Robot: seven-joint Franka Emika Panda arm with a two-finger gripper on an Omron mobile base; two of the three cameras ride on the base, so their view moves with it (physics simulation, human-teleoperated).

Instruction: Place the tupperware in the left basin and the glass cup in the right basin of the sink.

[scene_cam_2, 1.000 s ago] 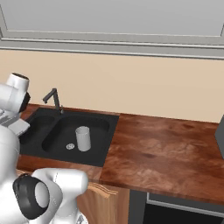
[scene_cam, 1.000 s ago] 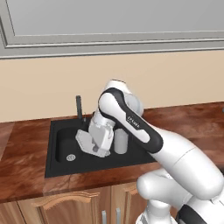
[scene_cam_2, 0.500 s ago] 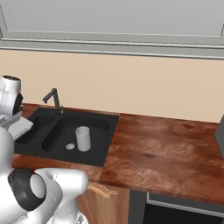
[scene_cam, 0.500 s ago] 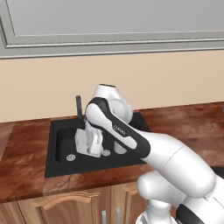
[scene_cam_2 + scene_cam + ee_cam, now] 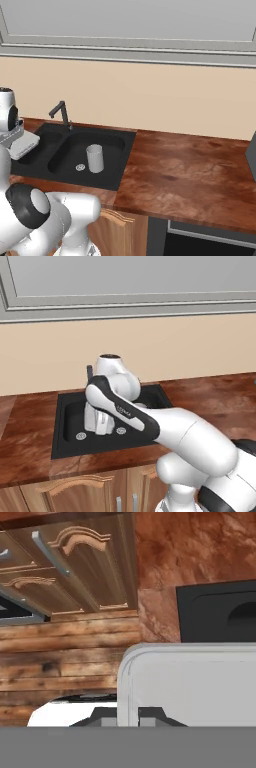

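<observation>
The tupperware (image 5: 24, 145) is a pale grey-white shallow container. It hangs over the left basin (image 5: 46, 139) of the black sink (image 5: 116, 165). My gripper (image 5: 127, 716) is shut on the tupperware's (image 5: 195, 682) rounded rim near one corner. In the left base view the tupperware (image 5: 96, 421) sits under my hand, above the left basin (image 5: 70, 423) and near its drain. I cannot tell whether it touches the bottom. The glass cup (image 5: 94, 158) stands upright in the right basin (image 5: 107, 142) beside the silver drain.
A slim dark faucet (image 5: 62, 112) rises behind the sink's divider. Reddish-brown wooden counter (image 5: 190, 170) stretches to the right of the sink. Wooden cabinet doors (image 5: 75, 567) and the plank floor lie below the counter's front edge.
The arm's upper links have swung left over the sink. The tupperware has shifted slightly left with my hand. The glass cup has not moved.
</observation>
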